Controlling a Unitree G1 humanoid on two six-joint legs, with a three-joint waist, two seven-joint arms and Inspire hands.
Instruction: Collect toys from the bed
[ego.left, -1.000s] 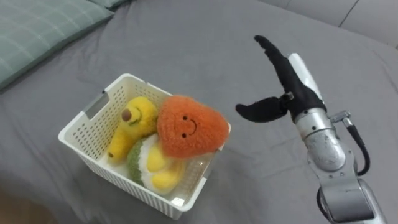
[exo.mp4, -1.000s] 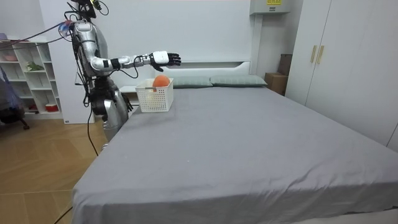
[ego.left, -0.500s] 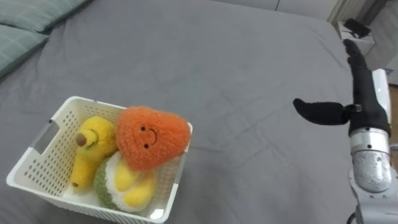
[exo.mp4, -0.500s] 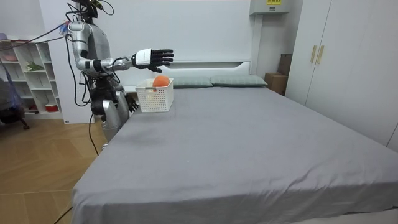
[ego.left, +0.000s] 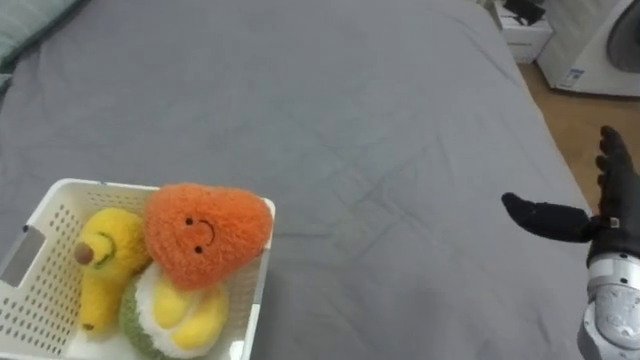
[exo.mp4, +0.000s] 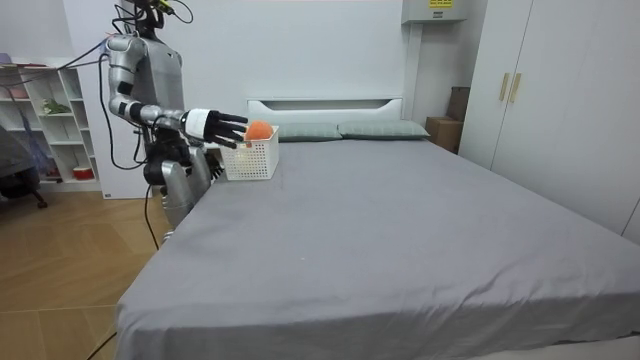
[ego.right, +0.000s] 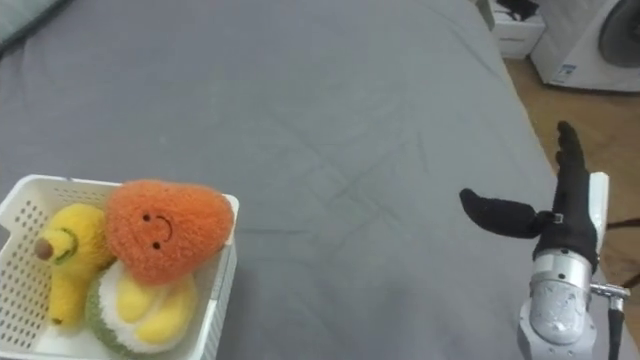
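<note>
A white slatted basket (ego.left: 58, 190) sits on the grey bed (ego.left: 340, 120) at the lower left. It holds an orange smiling plush (ego.left: 200, 235), a yellow plush (ego.left: 100, 265) and a green-and-yellow plush (ego.left: 175, 315). My right hand (ego.left: 612, 225) hangs open at the right, over the bed's edge, well apart from the basket, holding nothing. In the right eye view the basket (ego.right: 30, 190) and the right hand (ego.right: 568, 222) stand the same way. In the room view I stand by the bed's head corner, right hand (exo.mp4: 212, 127) just left of the basket (exo.mp4: 250, 160).
The bed's right edge drops to a wooden floor (ego.left: 590, 120) with a white unit (ego.left: 595, 50) beyond it. Pillows (exo.mp4: 380, 129) lie at the head of the bed. Shelves (exo.mp4: 50, 130) stand behind me and a wardrobe (exo.mp4: 560, 90) at the room view's right.
My head has swung right, sliding the basket to the picture's lower left. The right hand has drawn back from beside the basket and dropped lower, staying open.
</note>
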